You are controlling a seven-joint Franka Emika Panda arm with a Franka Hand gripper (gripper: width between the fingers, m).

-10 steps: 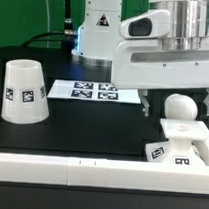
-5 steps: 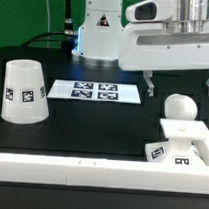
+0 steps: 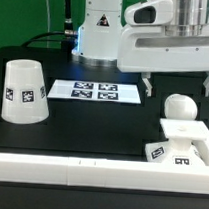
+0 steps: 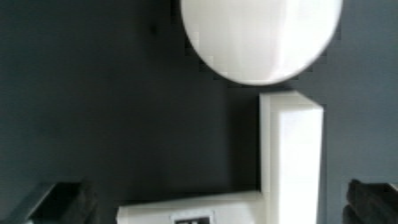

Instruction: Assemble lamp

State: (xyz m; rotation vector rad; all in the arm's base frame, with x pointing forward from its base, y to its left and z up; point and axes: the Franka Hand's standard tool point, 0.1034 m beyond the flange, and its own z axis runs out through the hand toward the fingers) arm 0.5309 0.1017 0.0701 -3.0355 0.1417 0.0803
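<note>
The white tapered shade (image 3: pixel 24 89) stands mouth-down at the exterior view's left, with a square marker on its side. The white ball bulb (image 3: pixel 179 107) sits at the right, just behind the low square base (image 3: pixel 182 147), which bears a marker. My gripper (image 3: pixel 180 87) hangs open and empty above the bulb, its fingers (image 3: pixel 147 89) spread wide apart. In the wrist view the bulb (image 4: pixel 260 36) is a white oval, the base (image 4: pixel 187 212) shows its marker, and my gripper (image 4: pixel 214 205) stands open with dark fingertips (image 4: pixel 54 204) at both lower corners.
The marker board (image 3: pixel 93 91) lies flat at the middle back of the black table. A white rail (image 3: pixel 68 173) runs along the front edge. A white upright bar (image 4: pixel 294 145) runs between bulb and base in the wrist view. The robot's base stands behind.
My gripper has risen above the bulb and shifted slightly away from the exterior camera. The lamp parts have not moved.
</note>
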